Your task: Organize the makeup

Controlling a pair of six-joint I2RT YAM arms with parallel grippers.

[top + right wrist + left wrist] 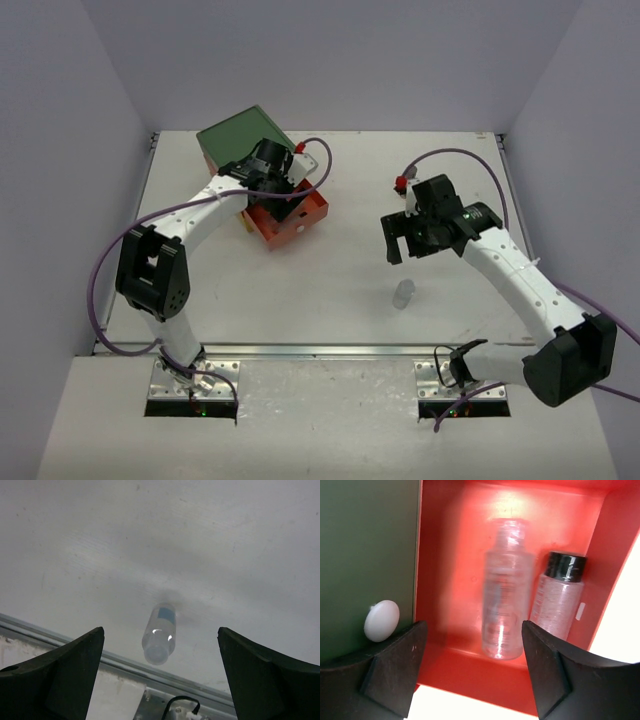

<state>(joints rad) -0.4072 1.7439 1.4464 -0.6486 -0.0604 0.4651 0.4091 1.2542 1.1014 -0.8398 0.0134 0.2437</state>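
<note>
In the left wrist view two small makeup bottles lie side by side in the pulled-out orange drawer [445,580]: a clear bottle [506,605], slightly blurred, and a black-capped bottle [557,597] to its right. My left gripper [474,630] hovers open over the drawer [300,222], holding nothing. A third clear bottle [404,293] with a blue label stands alone on the white table. My right gripper [396,240] hangs open above and behind this bottle [162,622], apart from it.
The drawer chest [245,140] with a green top stands at the back left. A green drawer front with a white knob [381,620] sits left of the orange drawer. A metal rail [320,350] runs along the table's near edge.
</note>
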